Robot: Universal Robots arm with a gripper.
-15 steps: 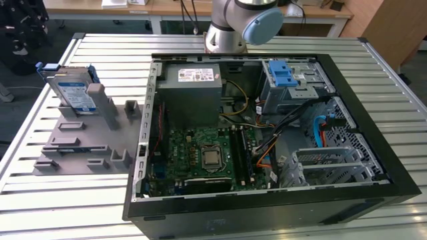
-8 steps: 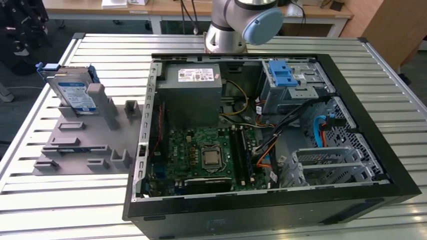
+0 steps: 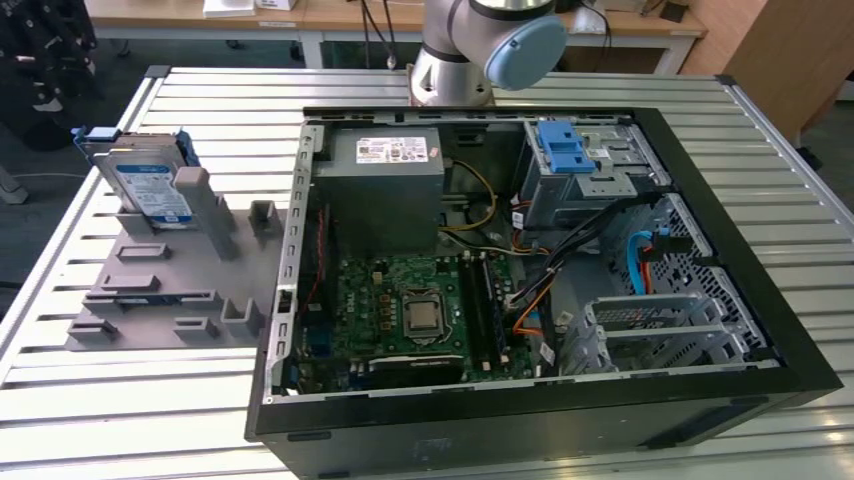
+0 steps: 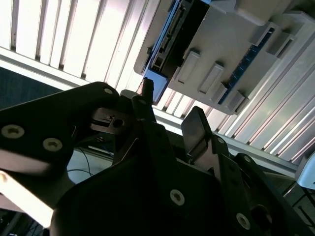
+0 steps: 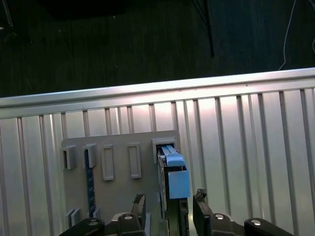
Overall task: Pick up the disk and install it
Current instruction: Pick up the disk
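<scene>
One disk [image 3: 147,185], standing on edge in grey holder [image 3: 160,300] at exterior view's left, well apart from open computer case [image 3: 534,425]. In first wrist view, gripper [image 5: 168,202] partly open, holding nothing; fingertips [image 5: 201,204] straddle disk's thin blue-railed edge, long axis running between them. Holder posts [image 5: 107,162] beside; nothing seems to block.

No wording can be read anywhere. The disk [image 3: 144,188] bears a white-and-blue label [image 3: 150,195], and the power supply [image 3: 384,200] a white sticker [image 3: 390,150]; the print on both is too small to make out.
</scene>
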